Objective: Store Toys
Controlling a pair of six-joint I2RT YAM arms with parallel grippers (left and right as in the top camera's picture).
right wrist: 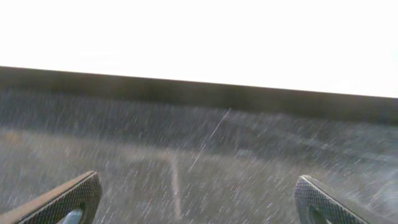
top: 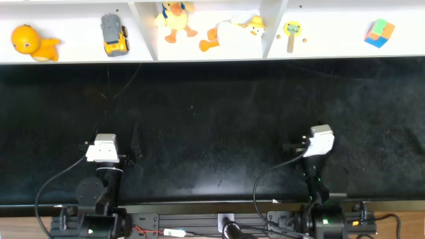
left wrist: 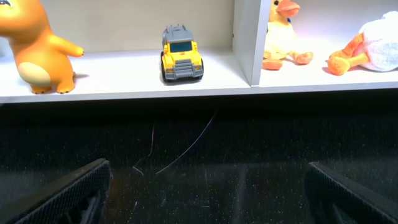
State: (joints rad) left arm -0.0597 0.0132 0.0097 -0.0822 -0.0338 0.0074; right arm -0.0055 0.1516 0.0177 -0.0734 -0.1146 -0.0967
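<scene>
Every toy I can see already sits in the white shelf (top: 199, 54) along the far edge of the black table (top: 212, 113). An orange figure (top: 33, 42) and a yellow truck (top: 114, 34) are toward the far-left corner, a plush duck (top: 175, 18) is mid-edge, and a coloured block (top: 379, 32) is far right. The left gripper (left wrist: 208, 183) and right gripper (right wrist: 199, 196) hang over the middle of the table, fingers spread, holding nothing. A careless reach toward the shelf could roll the wheeled truck off its lip.
</scene>
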